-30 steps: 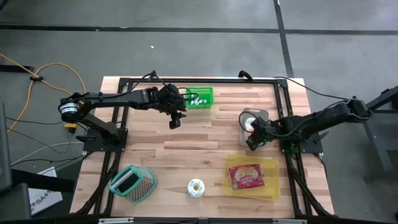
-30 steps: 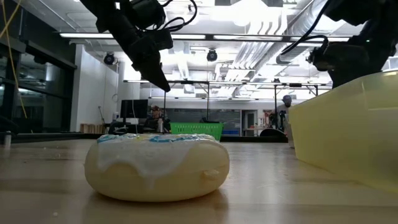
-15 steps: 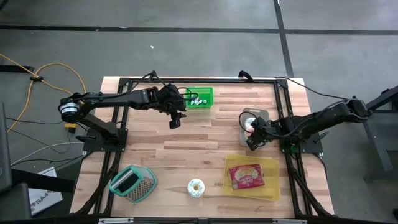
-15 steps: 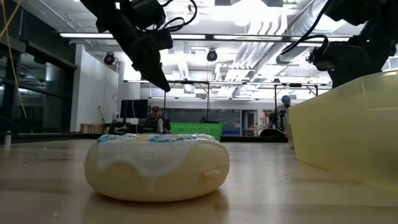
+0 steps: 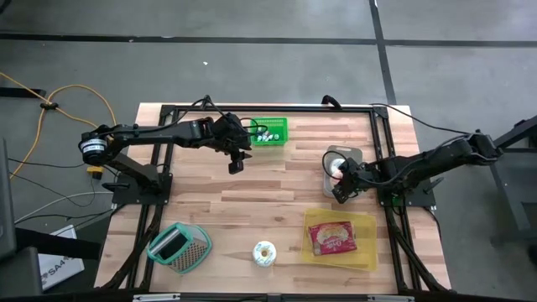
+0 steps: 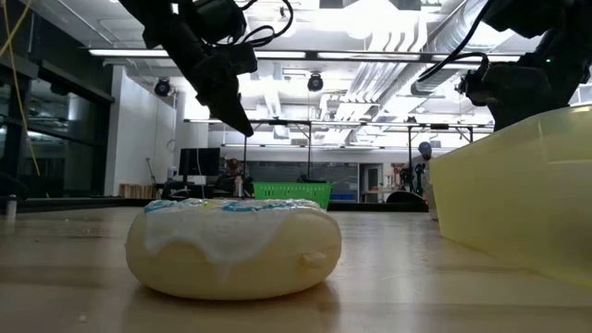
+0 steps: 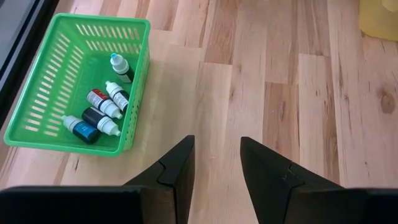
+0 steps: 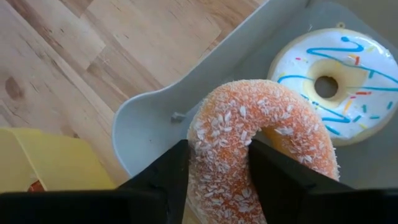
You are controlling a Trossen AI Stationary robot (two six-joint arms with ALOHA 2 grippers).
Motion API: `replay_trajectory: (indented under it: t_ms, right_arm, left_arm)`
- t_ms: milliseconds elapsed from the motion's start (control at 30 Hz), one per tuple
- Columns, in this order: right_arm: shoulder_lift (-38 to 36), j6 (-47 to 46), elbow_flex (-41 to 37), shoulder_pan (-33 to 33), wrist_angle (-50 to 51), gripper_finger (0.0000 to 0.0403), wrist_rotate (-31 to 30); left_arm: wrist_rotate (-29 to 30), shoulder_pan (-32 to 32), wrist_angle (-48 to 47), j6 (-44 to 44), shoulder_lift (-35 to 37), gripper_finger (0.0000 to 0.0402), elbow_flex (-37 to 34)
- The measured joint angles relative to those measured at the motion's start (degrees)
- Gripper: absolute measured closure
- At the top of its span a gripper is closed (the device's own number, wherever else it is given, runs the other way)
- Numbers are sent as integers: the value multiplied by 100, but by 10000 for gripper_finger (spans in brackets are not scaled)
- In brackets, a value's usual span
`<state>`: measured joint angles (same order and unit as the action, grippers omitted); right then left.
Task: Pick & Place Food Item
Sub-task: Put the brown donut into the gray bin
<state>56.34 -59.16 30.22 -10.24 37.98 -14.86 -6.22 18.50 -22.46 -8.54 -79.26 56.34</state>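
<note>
Nothing has visibly shifted since the earlier frames. The right pincer (image 8: 214, 177) grasps the orange sprinkled donut (image 8: 249, 130) over the grey tray (image 8: 155, 112), at the table's (image 5: 268, 180) three o'clock. The left pincer (image 7: 214, 168) hangs released near the green basket (image 7: 74, 87).

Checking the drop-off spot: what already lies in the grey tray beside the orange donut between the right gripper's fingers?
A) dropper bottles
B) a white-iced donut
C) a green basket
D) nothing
B: the right wrist view shows a white-iced donut lying in the grey tray.
</note>
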Motion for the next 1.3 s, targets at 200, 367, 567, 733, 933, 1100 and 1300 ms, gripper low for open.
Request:
replay_trajectory:
  t_ms: [200,367,567,733,933,1100,1300]
  right_arm:
    - [0,-46,0,0,0,243,34]
    - [0,-57,0,0,80,242,42]
    - [0,-42,2,0,147,242,19]
    - [0,46,4,0,160,242,73]
    - [0,150,4,178,166,242,412]
    - [0,367,4,437,164,242,752]
    - [0,651,4,819,162,242,1177]
  left_arm:
    - [0,0,0,-2,0,279,0]
    - [0,0,0,-2,0,279,0]
    - [0,0,0,-2,0,279,0]
    - [0,0,0,-2,0,279,0]
    - [0,0,1,-2,0,279,0]
    - [0,0,2,-2,0,279,0]
    - [0,0,2,-2,0,279,1]
